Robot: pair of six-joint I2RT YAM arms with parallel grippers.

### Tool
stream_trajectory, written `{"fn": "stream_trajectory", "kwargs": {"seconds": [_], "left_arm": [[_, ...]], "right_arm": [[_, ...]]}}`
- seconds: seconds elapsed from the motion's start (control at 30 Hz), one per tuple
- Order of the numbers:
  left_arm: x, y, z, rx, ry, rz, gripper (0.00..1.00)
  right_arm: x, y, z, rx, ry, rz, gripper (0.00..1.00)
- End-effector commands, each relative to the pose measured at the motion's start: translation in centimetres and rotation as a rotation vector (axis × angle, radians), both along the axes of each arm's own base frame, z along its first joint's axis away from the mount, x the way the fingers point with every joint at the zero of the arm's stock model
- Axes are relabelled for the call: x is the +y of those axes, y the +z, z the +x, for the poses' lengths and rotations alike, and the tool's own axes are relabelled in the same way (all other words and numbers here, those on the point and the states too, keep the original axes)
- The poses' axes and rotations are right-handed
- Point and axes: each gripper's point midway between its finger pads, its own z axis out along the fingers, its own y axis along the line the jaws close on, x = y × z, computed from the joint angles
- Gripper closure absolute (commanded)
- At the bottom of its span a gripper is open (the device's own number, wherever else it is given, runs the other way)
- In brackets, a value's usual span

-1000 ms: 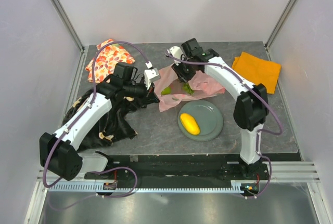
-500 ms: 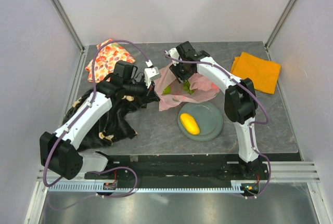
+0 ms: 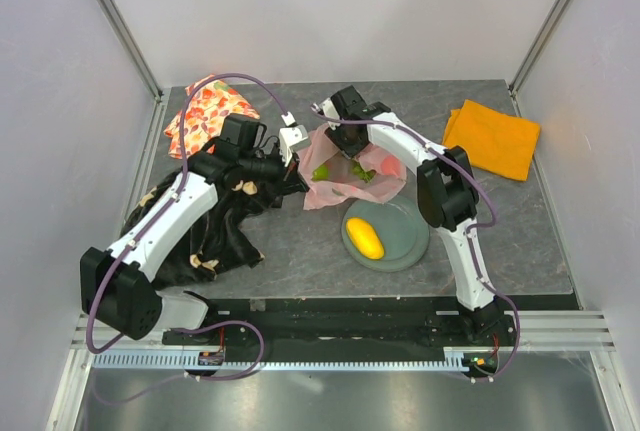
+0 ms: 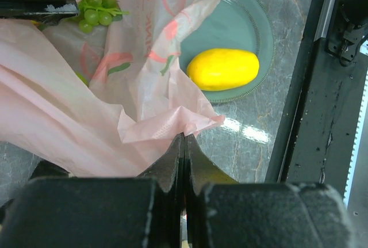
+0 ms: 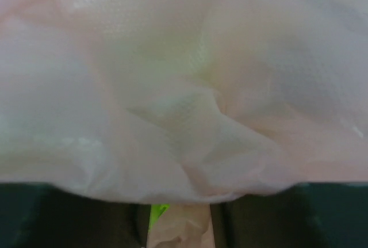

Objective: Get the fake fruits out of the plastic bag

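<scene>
The pink plastic bag [image 3: 350, 176] lies open at mid-table, behind the grey-green plate [image 3: 405, 241]. A yellow mango [image 3: 365, 238] lies on the plate. Inside the bag I see a green fruit [image 3: 320, 173] and green grapes [image 3: 361, 173]. My left gripper [image 3: 300, 179] is shut on the bag's near-left edge [image 4: 172, 121], and the grapes [image 4: 95, 9] and mango [image 4: 223, 69] show beyond it. My right gripper [image 3: 345, 139] is at the bag's far rim. Bag plastic [image 5: 184, 87] covers the right wrist view, hides the fingertips and runs bunched between the fingers [image 5: 115, 225], beside a green sliver.
An orange cloth [image 3: 493, 136] lies at the back right and a floral fabric [image 3: 205, 111] at the back left. A dark crumpled cloth [image 3: 200, 231] lies under my left arm. Frame posts and white walls surround the table.
My right gripper has moved down at the bag's far rim. The bag's right side has drawn in to the left and the same fruit shows. My left gripper has held its grip.
</scene>
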Motion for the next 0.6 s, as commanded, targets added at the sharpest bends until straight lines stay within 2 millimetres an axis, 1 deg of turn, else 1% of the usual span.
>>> {"fn": "stream_trajectory", "kwargs": {"seconds": [0.0,0.03,0.07,0.1,0.13,0.17,0.2,0.23,0.27,0.3,0.33,0.37,0.4,0.43,0.47,0.5,0.53,0.57], "left_arm": [[-0.5,2.2,0.9,-0.063,-0.020,-0.043,0.98],[-0.6,2.2,0.8,-0.061,-0.023,-0.044,0.98],[-0.6,2.2,0.9,-0.061,-0.021,-0.044,0.98],[-0.7,2.3,1.0,-0.064,-0.021,-0.047,0.98],[-0.7,2.4,1.0,-0.067,-0.021,-0.052,0.98],[-0.8,2.4,1.1,-0.066,-0.020,-0.052,0.98],[-0.8,2.7,1.2,-0.070,-0.019,-0.058,0.98],[-0.9,2.8,1.3,-0.076,-0.018,-0.061,0.98],[-0.9,3.0,1.4,-0.079,-0.017,-0.064,0.98],[-1.0,3.1,1.5,-0.081,-0.014,-0.066,0.98],[-1.1,3.2,1.7,-0.085,-0.013,-0.070,0.98],[-1.1,3.1,1.9,-0.083,-0.007,-0.070,0.98],[-1.2,3.3,2.1,-0.083,-0.001,-0.075,0.98],[-1.3,3.5,2.3,-0.088,0.003,-0.080,0.98],[-1.4,3.5,2.5,-0.086,0.006,-0.081,0.98],[-1.5,4.0,2.7,-0.087,0.014,-0.089,0.98],[-1.5,4.1,2.9,-0.090,0.020,-0.092,0.98],[-1.7,4.5,3.3,-0.101,0.026,-0.100,0.98]], "right_arm": [[0.3,2.5,1.8,-0.088,-0.013,0.015,0.65],[0.3,3.2,1.8,-0.098,-0.009,0.022,0.69],[0.3,3.6,1.6,-0.096,-0.003,0.028,0.77],[0.4,4.2,1.4,-0.100,0.010,0.028,0.81],[0.3,5.8,1.2,-0.117,0.018,0.043,0.85],[0.2,6.4,0.6,-0.107,0.027,0.044,0.90],[0.6,7.3,-0.1,-0.096,0.053,0.072,0.96],[0.6,9.8,-0.8,-0.119,0.068,0.103,0.97],[0.5,10.1,-2.0,-0.091,0.086,0.117,0.98],[1.1,11.1,-3.2,-0.071,0.132,0.165,0.98],[1.1,13.4,-4.3,-0.086,0.155,0.198,0.98],[0.8,13.3,-5.9,-0.037,0.175,0.205,0.98],[1.2,13.9,-7.4,-0.004,0.213,0.245,0.97],[1.1,15.2,-8.8,0.002,0.246,0.266,0.97],[0.6,14.6,-10.5,0.060,0.257,0.261,0.96],[0.3,14.7,-11.5,0.083,0.270,0.267,0.96],[0.3,15.8,-12.9,0.087,0.309,0.297,0.95],[-0.4,14.8,-14.4,0.140,0.319,0.285,0.95]]}}
